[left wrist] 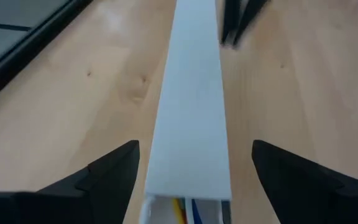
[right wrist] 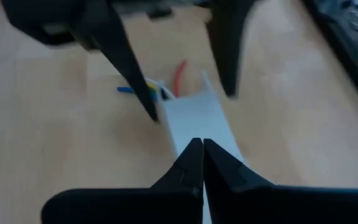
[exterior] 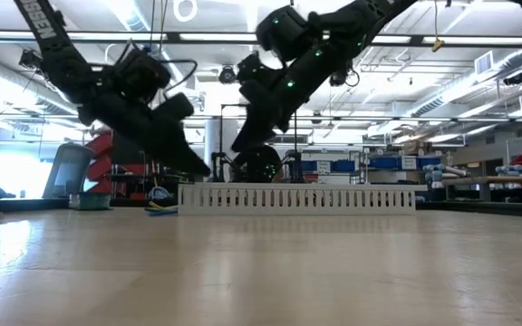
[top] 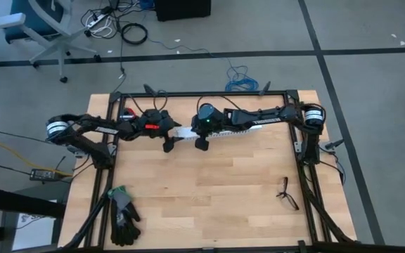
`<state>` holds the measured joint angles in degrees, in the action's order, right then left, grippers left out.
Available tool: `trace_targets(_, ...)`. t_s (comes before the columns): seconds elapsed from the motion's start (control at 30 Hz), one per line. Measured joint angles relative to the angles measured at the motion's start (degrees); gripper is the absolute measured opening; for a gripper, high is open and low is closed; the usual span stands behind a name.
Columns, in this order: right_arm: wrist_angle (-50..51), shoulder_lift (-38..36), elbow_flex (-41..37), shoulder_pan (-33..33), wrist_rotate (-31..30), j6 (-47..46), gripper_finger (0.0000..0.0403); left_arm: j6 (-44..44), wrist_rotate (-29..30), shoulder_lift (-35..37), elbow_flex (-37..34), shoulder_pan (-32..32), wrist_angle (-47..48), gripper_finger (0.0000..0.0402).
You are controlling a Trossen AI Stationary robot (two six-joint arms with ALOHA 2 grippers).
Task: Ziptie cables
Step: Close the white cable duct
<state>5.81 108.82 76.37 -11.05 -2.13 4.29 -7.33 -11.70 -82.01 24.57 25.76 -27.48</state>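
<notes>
Workshop behind; pale wooden tabletop [top: 209, 190]. Thin multicoloured wires [left wrist: 185, 208] poke from the long white plastic duct [left wrist: 191, 118] lying near twelve o'clock. Left gripper [left wrist: 194, 174] straddles the duct, fingers spread. Right gripper [right wrist: 202, 163], fingers pressed together, hovers over the duct. Risk: a nudge shifts the duct, dragging wires. No ziptie visible.

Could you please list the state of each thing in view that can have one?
left gripper: open, fingers astride the white duct, not touching it.
right gripper: shut, over the duct.
white duct: lid on, lying flat, wires showing at its end.
gloves: lying loose at the table's corner.
spectacles: lying on the table.
</notes>
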Motion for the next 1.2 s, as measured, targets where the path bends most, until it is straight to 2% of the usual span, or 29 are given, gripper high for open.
trace_targets(0.23, -1.7, -5.8, -8.3, -0.6, -2.3, -3.3, 0.0, -3.0, 0.6, 10.8, -0.1, 0.1, 12.7, 0.0323)
trace_targets(0.4, -11.4, -4.7, -13.1, -1.1, 0.4, -6.1, 0.0, -3.0, 2.6, 12.5, -0.1, 0.1, 19.3, 0.0323)
trace_targets(0.53, -12.8, -3.2, -13.6, -1.1, 1.8, -6.7, 0.0, -3.0, 2.8, 11.8, -1.1, 0.1, 21.0, 0.0323)
trace_targets(0.63, -13.9, -3.0, -13.6, -1.2, 2.0, -6.7, 0.0, -2.7, 2.8, 11.5, -3.1, 0.1, 19.3, 0.0323)
trace_targets(0.87, -16.3, -3.0, -13.6, -1.8, 2.1, -7.0, 0.0, -1.7, 3.0, 11.5, -8.8, 0.1, 6.8, 0.0323)
trace_targets(1.0, -15.9, -3.0, -13.6, -3.0, 3.1, -8.6, 0.0, -1.6, 2.9, 11.5, -10.6, 0.1, 5.3, 0.0323)
trace_targets(1.2, -18.3, -3.0, -13.6, -3.0, 3.5, -8.5, 0.0, -1.4, 2.9, 8.9, -12.5, 0.1, -2.0, 0.0299)
